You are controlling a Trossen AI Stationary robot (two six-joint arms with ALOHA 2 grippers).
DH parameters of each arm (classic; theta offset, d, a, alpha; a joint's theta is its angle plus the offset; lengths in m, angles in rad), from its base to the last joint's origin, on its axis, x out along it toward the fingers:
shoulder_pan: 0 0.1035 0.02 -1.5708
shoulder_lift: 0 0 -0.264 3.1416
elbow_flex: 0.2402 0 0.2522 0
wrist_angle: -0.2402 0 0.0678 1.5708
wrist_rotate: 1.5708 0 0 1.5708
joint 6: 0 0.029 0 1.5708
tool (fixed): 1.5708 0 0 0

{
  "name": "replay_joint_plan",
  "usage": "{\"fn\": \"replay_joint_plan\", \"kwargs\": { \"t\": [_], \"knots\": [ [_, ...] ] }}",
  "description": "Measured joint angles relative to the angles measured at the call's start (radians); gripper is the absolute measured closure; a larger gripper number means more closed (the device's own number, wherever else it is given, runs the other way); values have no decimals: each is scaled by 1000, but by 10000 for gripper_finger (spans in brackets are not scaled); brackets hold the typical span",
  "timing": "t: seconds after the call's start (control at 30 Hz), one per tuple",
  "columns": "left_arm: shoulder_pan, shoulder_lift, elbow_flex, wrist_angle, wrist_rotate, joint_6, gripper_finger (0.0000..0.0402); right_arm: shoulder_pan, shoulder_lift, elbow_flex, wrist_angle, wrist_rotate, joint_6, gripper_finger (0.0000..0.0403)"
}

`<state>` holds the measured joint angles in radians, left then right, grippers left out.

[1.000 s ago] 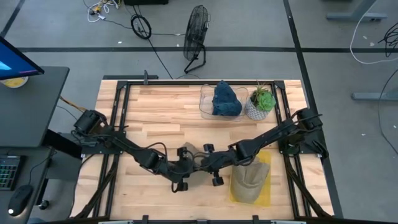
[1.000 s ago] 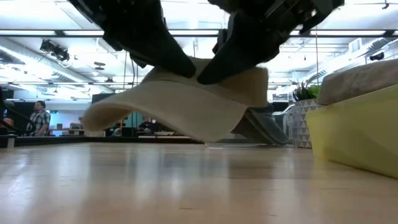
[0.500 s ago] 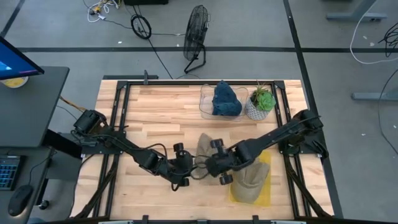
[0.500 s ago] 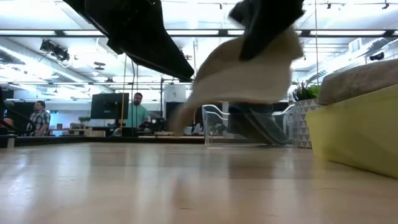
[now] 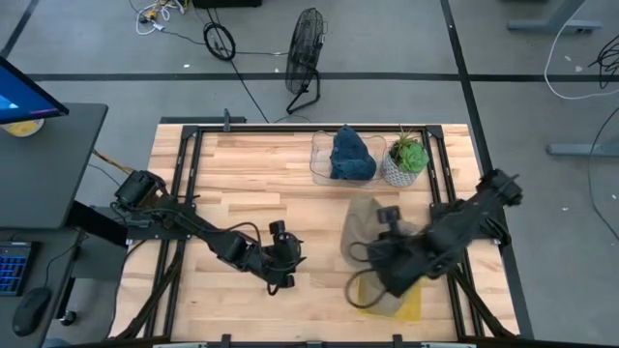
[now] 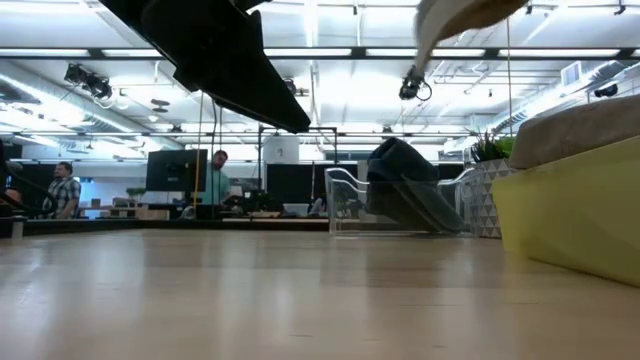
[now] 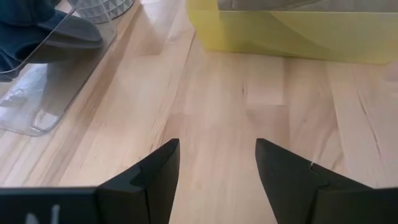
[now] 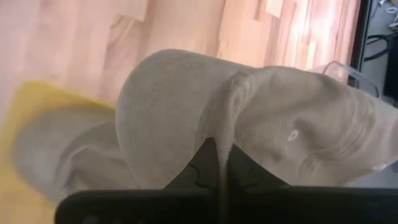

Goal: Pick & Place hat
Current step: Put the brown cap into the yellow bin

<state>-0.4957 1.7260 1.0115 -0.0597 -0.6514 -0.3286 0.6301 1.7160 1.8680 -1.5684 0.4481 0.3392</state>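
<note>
Hat point(image 8: 249, 124) hangs pinched in your right gripper point(image 8: 219, 165), lifted clear of the table point(image 5: 242, 184) above the yellow bin point(image 5: 414, 300), where another cap already lies. Only the drop remains, by my reading. Your left gripper point(image 7: 214, 165) waits wide, holding nothing.

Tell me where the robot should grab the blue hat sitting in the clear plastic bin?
Grip the bunched crown of the blue fabric hat, coming straight down from above. It heaps up above the walls of the clear plastic bin, and those walls block a sideways reach. The open left gripper is free; the right gripper already holds a beige cap.
</note>
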Motion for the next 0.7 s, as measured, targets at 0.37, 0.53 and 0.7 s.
{"fn": "replay_joint_plan", "kwargs": {
  "t": [0.37, 0.53, 0.7],
  "knots": [
    [0, 0, -1, -6, 0, -1, 189, 229, -346, -449, 333, -13, 100, 401],
    [0, 0, -1, -6, 0, -1, 189, 312, -427, -753, 645, -88, 66, 401],
    [3, 0, -1, -6, 1, -10, 189, 368, -433, -935, 834, -117, -63, 401]
  ]
}}
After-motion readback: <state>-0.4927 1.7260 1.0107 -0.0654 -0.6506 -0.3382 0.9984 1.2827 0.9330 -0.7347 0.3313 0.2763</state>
